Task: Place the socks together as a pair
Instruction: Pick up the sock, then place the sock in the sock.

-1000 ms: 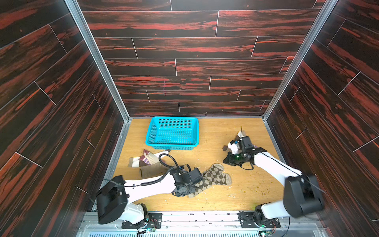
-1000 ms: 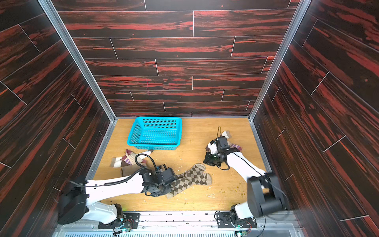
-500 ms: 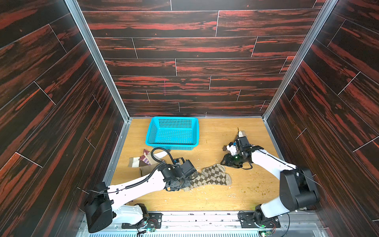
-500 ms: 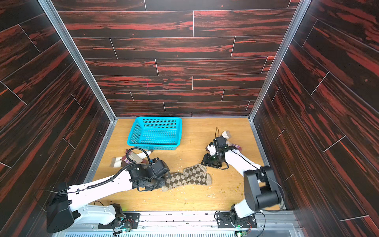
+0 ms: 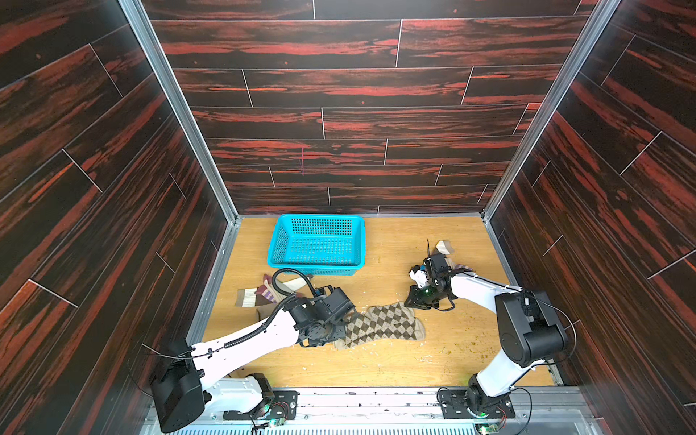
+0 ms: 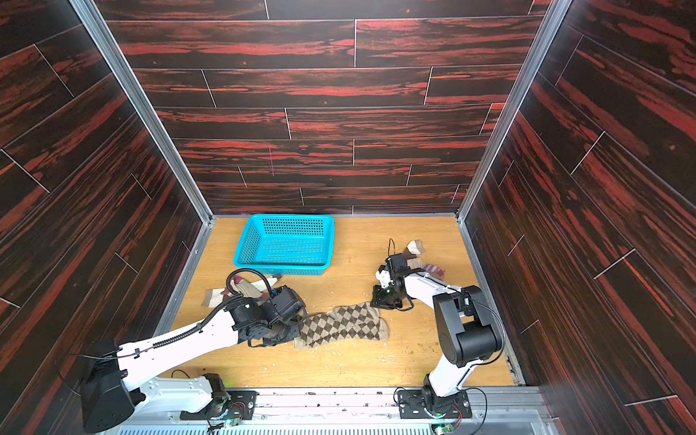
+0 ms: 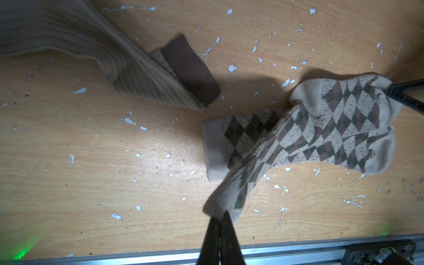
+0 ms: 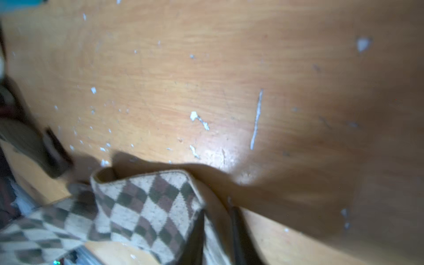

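- Dark red-and-black plank walls [image 5: 339, 113] close in the far side, the left and the right of the cell.
- Tan wooden table [image 5: 395, 361], scuffed and dotted with white flecks, fills the floor.
- Left arm [image 5: 244, 339] reaches in from the near left; right arm [image 5: 474, 290] bends in from the near right toward the middle.
- Blue mesh basket [image 5: 314, 268] stands far and left of centre, with nothing showing inside it.
- Argyle socks [image 5: 380, 325] lie together near the middle of the table, between the two arms, lengthwise from left to right.
- Upper argyle sock [image 7: 339, 110] slants across the lower argyle sock [image 7: 220, 149], which lies flat on the wood.
- Left sock heap [image 5: 263, 295], with a maroon striped sock, sits just near of the basket; a ribbed tan sock [image 7: 128, 75] with a brown cuff lies there too.
- Right sock heap [image 6: 429, 269] lies far right, behind the right arm's wrist.
- Left gripper [image 7: 220, 220] has its jaws pressed together on the cuff of the upper argyle sock, lifting that end off the table.
- Right gripper [image 8: 218, 211] has its jaws nearly together, with the toe end of the same sock pinched between them; that view is blurred.
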